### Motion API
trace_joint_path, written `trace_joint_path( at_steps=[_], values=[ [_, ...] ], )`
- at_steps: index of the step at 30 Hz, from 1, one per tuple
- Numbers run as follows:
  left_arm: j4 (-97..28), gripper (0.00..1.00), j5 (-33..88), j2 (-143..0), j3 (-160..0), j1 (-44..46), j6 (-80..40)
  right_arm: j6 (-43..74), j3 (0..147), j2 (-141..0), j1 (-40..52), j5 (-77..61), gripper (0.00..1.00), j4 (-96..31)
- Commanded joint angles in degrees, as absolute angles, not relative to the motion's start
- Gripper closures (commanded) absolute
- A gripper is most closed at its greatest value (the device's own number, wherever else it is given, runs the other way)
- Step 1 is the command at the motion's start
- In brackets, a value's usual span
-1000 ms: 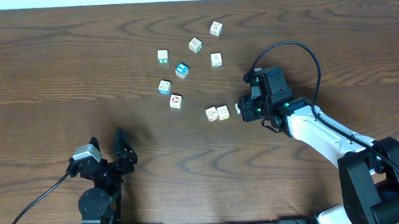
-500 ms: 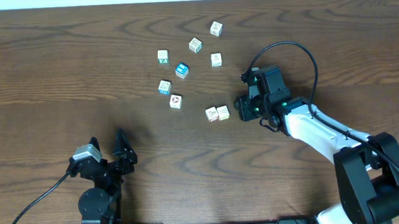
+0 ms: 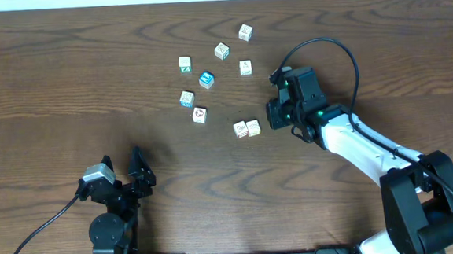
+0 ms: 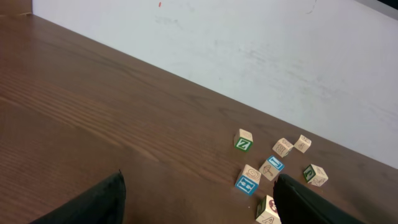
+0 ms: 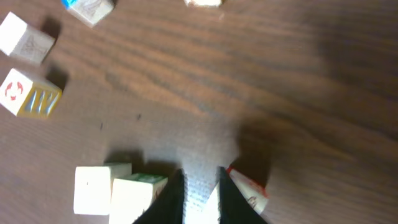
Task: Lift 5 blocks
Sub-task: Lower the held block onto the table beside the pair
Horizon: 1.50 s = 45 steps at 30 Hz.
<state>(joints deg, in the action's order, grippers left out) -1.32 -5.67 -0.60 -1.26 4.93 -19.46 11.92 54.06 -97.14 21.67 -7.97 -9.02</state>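
Dark wooden table, blocks well inside edges

Small cream printed blocks scattered loosely; one pair touching side by side.

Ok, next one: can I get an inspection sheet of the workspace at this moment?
Surface: dark wood table.
Job's things: cream picture blocks scattered on it, none seen lifted.
Clutter: blue-topped cube, teal-edged cube.
Grippers: left gripper jaws wide open, empty; right gripper jaws almost closed, nothing visibly between.
Cables: black cable loops over right arm; another trails from left arm.
Surroundings: white wall.
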Motion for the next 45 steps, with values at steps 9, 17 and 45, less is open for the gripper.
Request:
trace_joint_path(
  at_steps=[9,17,45],
  values=[
    [-3.7,0.23,-6.0,-0.2,-0.2,4.7,-18.9,12.4,57.0,-98.6,19.8,-2.8,0.99,-9.8],
    [-3.7,0.23,-6.0,-0.2,-0.2,4.7,-18.9,12.4,57.0,-102.9,19.7,-1.8,0.99,-7.0],
    [-3.7,0.24,-6.0,-0.2,-0.2,4.7,-18.9,13.2,57.8,-105.8,22.7,-3.4,0.99,-6.7]
  ],
)
